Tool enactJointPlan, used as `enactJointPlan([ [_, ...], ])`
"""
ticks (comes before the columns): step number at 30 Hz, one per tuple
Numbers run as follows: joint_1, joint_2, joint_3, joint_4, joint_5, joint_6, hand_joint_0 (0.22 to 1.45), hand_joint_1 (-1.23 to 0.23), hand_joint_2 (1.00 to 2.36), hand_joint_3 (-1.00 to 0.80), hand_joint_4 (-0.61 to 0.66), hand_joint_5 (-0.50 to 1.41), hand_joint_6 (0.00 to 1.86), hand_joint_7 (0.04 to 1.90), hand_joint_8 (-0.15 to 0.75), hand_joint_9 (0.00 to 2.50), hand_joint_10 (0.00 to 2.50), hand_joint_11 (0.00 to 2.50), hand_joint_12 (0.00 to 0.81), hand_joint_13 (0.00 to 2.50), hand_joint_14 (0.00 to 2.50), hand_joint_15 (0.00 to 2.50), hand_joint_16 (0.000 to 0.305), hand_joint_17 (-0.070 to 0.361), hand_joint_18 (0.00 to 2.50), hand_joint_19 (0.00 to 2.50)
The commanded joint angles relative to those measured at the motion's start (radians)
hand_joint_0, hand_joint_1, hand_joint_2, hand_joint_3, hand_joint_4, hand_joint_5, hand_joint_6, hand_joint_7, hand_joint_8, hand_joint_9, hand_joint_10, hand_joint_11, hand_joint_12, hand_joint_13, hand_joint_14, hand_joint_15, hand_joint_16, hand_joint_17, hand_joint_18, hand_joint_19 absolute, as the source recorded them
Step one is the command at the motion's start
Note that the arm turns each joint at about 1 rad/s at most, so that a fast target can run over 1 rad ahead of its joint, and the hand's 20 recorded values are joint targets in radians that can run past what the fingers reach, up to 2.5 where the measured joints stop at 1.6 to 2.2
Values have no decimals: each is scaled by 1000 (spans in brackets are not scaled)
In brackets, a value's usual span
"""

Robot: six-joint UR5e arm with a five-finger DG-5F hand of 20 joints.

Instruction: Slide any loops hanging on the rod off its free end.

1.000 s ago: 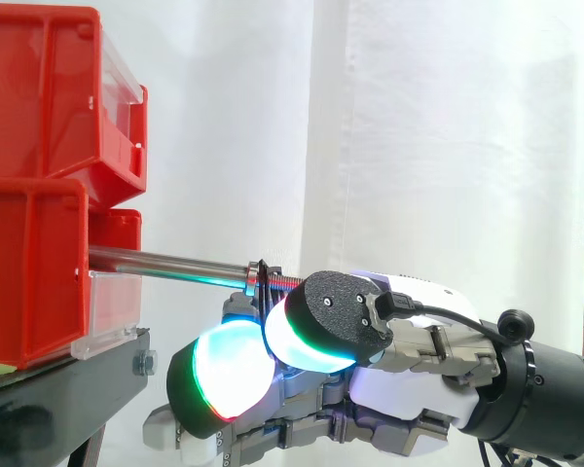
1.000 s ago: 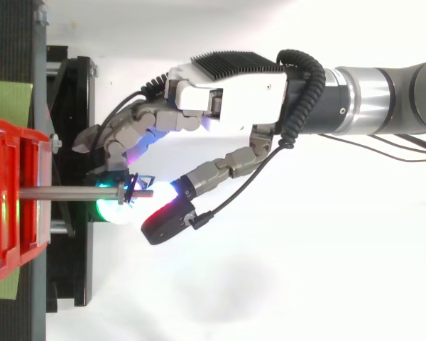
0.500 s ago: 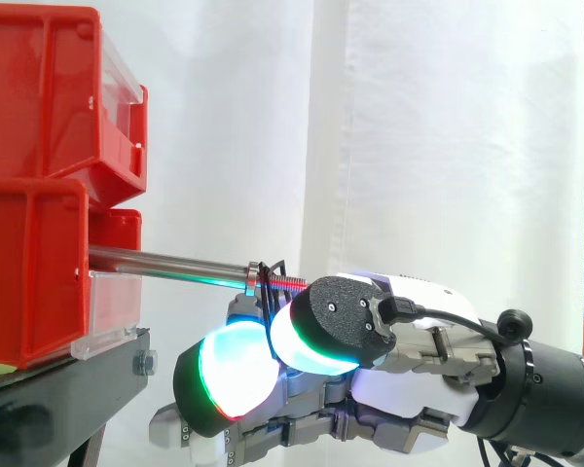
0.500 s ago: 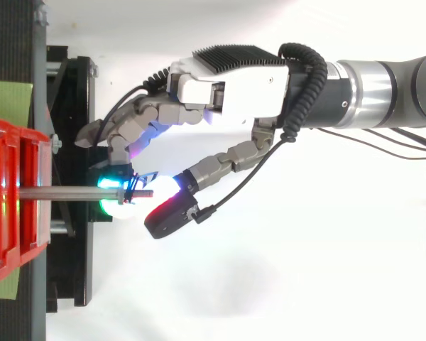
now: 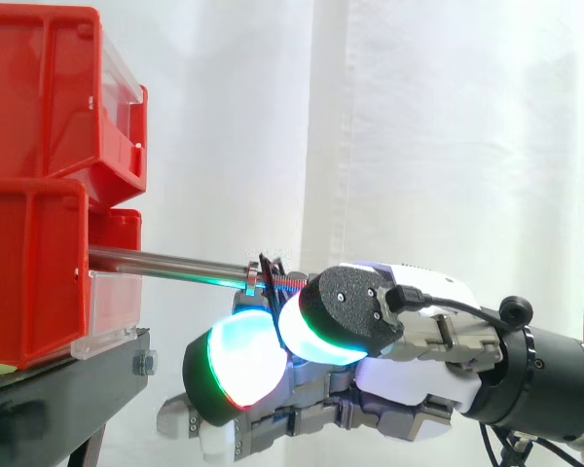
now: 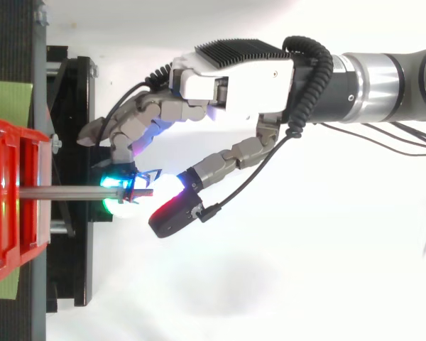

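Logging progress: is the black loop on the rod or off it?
On. The black loop hangs round the rod, close to its free end.

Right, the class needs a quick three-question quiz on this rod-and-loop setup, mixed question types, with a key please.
1. True or false: the black loop is already off the rod.
2. The black loop sits at the rod's: A) free end B) middle C) fixed end.
3. Fill in: in the side view, the hand lies mostly ____ the rod.
Key: 1 false; 2 A; 3 below.
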Motion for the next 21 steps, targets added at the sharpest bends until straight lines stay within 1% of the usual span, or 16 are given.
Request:
enactJointPlan([
  [1, -1, 6, 0, -36, 0, 0, 657, -701, 1013, -127, 103, -172, 943, 814, 302, 753, 11, 351, 327, 404, 0, 9, 45, 101, 519, 258],
  [3, -2, 10, 0, -56, -2, -2, 658, -701, 1014, -131, 98, -172, 943, 816, 302, 752, 13, 351, 327, 404, 0, 9, 45, 101, 517, 254],
  [7, -4, 17, 0, -96, -16, -15, 656, -701, 1014, -128, 98, -172, 943, 813, 303, 753, 11, 348, 327, 404, 0, 12, 45, 101, 516, 266],
  [10, -7, 23, 0, -110, -23, -21, 656, -701, 1014, -129, 103, -172, 943, 823, 302, 750, 11, 347, 326, 403, 0, 16, 45, 101, 516, 267],
  [17, -9, 35, -2, -137, -32, -32, 654, -702, 1014, -126, 104, -172, 942, 823, 302, 749, 11, 351, 326, 401, 0, 15, 45, 101, 516, 267],
  [18, -10, 41, -2, -154, -37, -40, 655, -701, 1014, -129, 102, -172, 943, 815, 302, 749, 11, 340, 326, 401, 0, 11, 45, 101, 516, 267],
  [19, -10, 46, -2, -162, -37, -46, 654, -702, 1014, -126, 102, -172, 943, 815, 302, 749, 13, 343, 327, 401, 0, 15, 45, 101, 515, 267],
  [21, -13, 58, -2, -199, -37, -58, 654, -702, 1014, -126, 100, -171, 942, 817, 305, 749, 11, 350, 326, 401, 0, 18, 45, 101, 512, 267],
])
